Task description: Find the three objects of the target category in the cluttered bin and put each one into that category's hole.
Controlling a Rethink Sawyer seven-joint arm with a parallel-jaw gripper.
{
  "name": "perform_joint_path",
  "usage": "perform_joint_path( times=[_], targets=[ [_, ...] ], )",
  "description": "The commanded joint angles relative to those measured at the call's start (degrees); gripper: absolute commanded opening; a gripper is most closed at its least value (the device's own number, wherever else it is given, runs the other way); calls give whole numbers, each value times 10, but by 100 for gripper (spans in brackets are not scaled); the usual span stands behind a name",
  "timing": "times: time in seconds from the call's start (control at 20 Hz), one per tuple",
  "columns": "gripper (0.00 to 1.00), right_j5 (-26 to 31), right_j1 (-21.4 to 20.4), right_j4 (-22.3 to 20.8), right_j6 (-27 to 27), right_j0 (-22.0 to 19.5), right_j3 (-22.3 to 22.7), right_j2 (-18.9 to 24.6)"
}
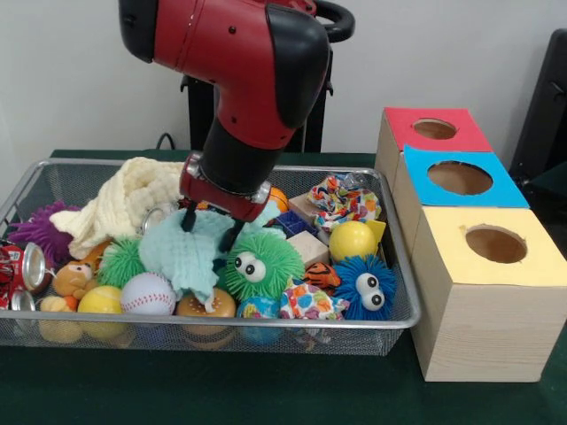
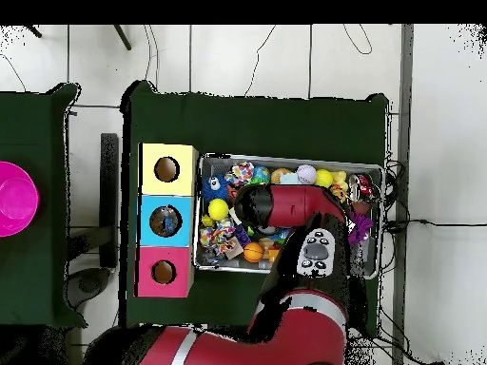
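Observation:
The wire mesh bin [image 1: 266,324] is full of toys, balls and cloths. It also shows in the overhead view [image 2: 285,158]. My gripper [image 1: 210,227] is down in the bin's middle, open, with both fingertips on a mint green cloth [image 1: 190,257]. A cream cloth [image 1: 133,199] lies behind it to the left. A patterned cloth [image 1: 345,202] lies at the back right and another [image 1: 310,303] at the front. The red-topped box with its round hole [image 1: 434,129] stands farthest back on the right. In the overhead view the arm hides the gripper.
A blue-topped box [image 1: 416,168] and a yellow-topped box [image 1: 443,257] stand in front of the red one. A green fuzzy ball [image 1: 259,264], a blue fuzzy ball [image 1: 365,285], a baseball [image 1: 147,294] and a yellow ball [image 1: 352,239] crowd the cloths. A pink bowl [image 2: 14,198] sits on a side table.

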Motion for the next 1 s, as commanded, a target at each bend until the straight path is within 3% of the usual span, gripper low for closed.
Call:
perform_joint_path(
  times=[0.05,0.7,1.0],
  targets=[
    [100,-26,41,-49,42,-7,-46,-15],
    [100,23,-19,-79,-36,-34,-55,-18],
    [100,22,-33,-81,-31,-36,-33,-7]
  ],
)
